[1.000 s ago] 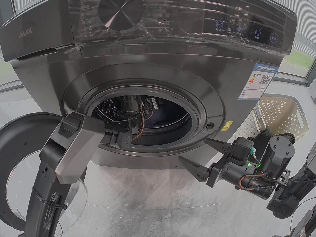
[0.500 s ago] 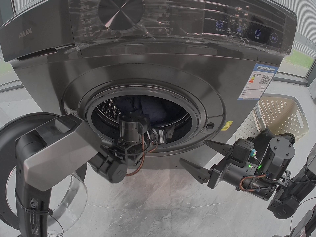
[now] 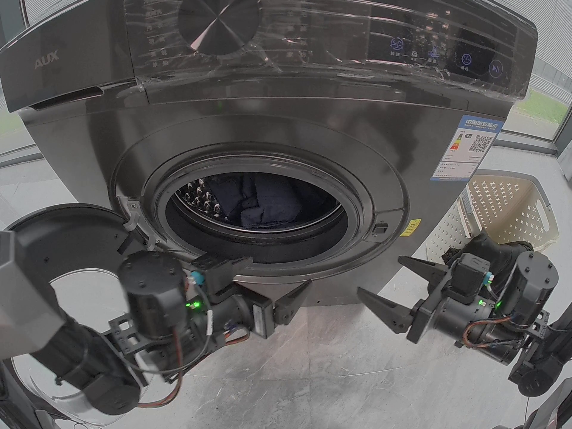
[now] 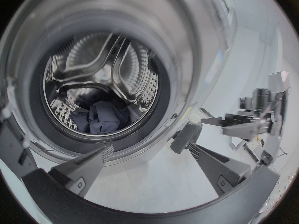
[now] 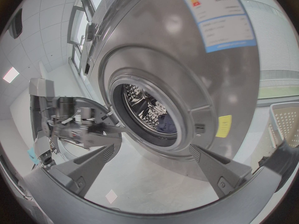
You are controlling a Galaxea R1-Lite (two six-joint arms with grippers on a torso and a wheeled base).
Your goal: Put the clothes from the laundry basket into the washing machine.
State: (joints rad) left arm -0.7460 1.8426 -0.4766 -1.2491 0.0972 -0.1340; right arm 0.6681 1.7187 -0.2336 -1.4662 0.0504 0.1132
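1. Left gripper (image 3: 280, 271) has pulled out of the drum mouth. It now sits low in front of the machine, just under the opening. Jaws spread wide, nothing between them; same in its wrist view (image 4: 150, 148).
2. Right gripper (image 3: 380, 275) has drifted slightly toward the robot's right, nearer the basket side. Jaws also apart and empty (image 5: 151, 149), low over the grey floor.
3. Round dark door with clear glass bowl (image 3: 59, 239) hangs swung open on the robot's left, partly behind the left arm and cut off by the frame edge.
4. Dark grey front-loading washing machine (image 3: 268, 120): with the arm out, a bundle of dark navy clothes (image 3: 262, 201) shows lying at the bottom of the steel drum (image 4: 104, 117), well inside the rim. Judgement: that load is delivered and the left arm is free.
5. Cream perforated plastic laundry basket (image 3: 512, 210) stands beside the machine on the robot's right, mostly in view past the right arm. A dark shape at its near edge is another garment. So clothes are left to move.
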